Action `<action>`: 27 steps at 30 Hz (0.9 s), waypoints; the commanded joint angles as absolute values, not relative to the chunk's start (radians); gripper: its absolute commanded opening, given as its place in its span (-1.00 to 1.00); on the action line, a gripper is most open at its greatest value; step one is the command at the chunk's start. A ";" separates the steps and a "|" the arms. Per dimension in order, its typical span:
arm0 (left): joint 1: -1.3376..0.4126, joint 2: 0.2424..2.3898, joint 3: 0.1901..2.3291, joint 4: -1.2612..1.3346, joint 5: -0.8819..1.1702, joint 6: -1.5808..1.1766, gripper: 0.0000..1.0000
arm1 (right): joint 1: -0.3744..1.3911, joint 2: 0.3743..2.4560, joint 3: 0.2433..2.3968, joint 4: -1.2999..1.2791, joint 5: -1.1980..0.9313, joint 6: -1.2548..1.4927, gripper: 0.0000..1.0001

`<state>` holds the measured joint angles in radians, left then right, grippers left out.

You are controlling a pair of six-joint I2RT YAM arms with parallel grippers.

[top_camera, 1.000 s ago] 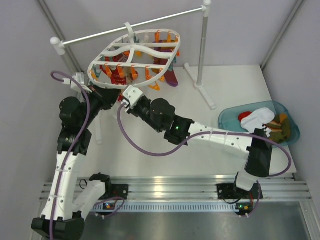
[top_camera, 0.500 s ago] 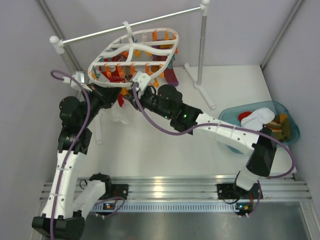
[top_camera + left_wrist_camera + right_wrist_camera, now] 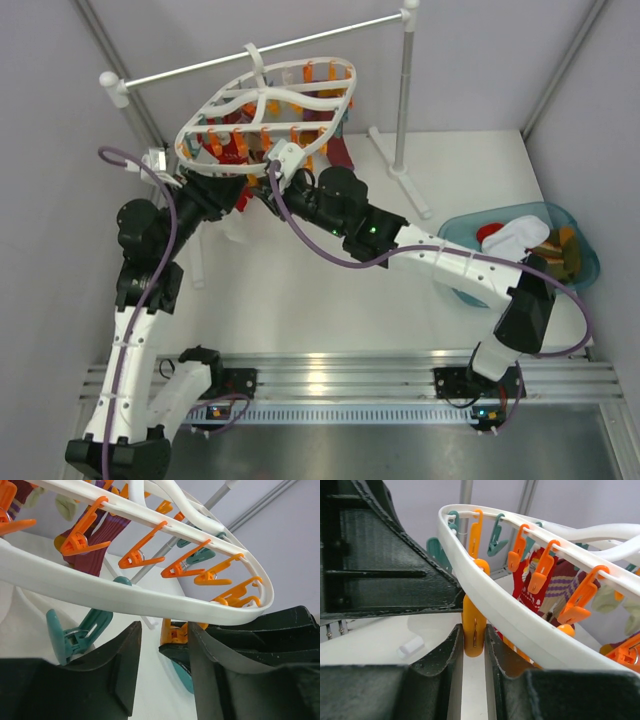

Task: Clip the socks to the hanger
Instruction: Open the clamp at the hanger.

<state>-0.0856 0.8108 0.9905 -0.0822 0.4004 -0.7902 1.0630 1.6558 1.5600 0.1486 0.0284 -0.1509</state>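
The white oval hanger (image 3: 262, 108) hangs by its hook from the rod, with orange and teal clips under it. A maroon striped sock (image 3: 102, 535) and a red patterned sock (image 3: 527, 587) are clipped to it. My right gripper (image 3: 474, 630) reaches under the hanger's near rim (image 3: 530, 615) and is shut on an orange clip (image 3: 474, 617). My left gripper (image 3: 163, 627) is open and empty just below the rim (image 3: 125, 592), close to the right gripper. More socks, a white one (image 3: 515, 238) among them, lie in the blue basin (image 3: 585, 262).
The rail stand's rod (image 3: 270, 50) and right post (image 3: 402, 100) stand behind the hanger, with the stand's foot (image 3: 412, 195) on the table. A small white cylinder (image 3: 411, 646) lies on the table under the hanger. Grey walls close in on both sides.
My right arm has turned a little under the hanger, and its gripper is now on an orange clip. The hanger has swung slightly. The left arm has shifted only a little.
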 commanded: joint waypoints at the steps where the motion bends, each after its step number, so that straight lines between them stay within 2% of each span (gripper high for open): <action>1: -0.100 0.758 0.989 0.005 0.476 -0.818 -0.03 | 1.071 1.634 1.588 0.161 0.072 -0.164 -1.00; 4: -0.100 0.741 0.994 -0.057 0.454 -0.811 0.11 | 1.074 1.628 1.582 0.169 0.086 -0.167 -1.00; 8: -0.100 0.738 0.994 -0.045 0.480 -0.802 0.16 | 1.083 1.629 1.582 0.167 0.084 -0.172 -1.00; 13: -0.100 0.761 1.009 -0.032 0.485 -0.793 0.17 | 1.097 1.628 1.580 0.166 0.087 -0.189 -1.00; 20: -0.100 0.816 1.072 -0.063 0.371 -0.744 0.18 | 1.114 1.620 1.575 0.169 0.090 -0.209 -1.00; 27: -0.100 0.839 1.086 -0.020 0.353 -0.752 0.09 | 1.121 1.620 1.574 0.160 0.098 -0.221 -1.00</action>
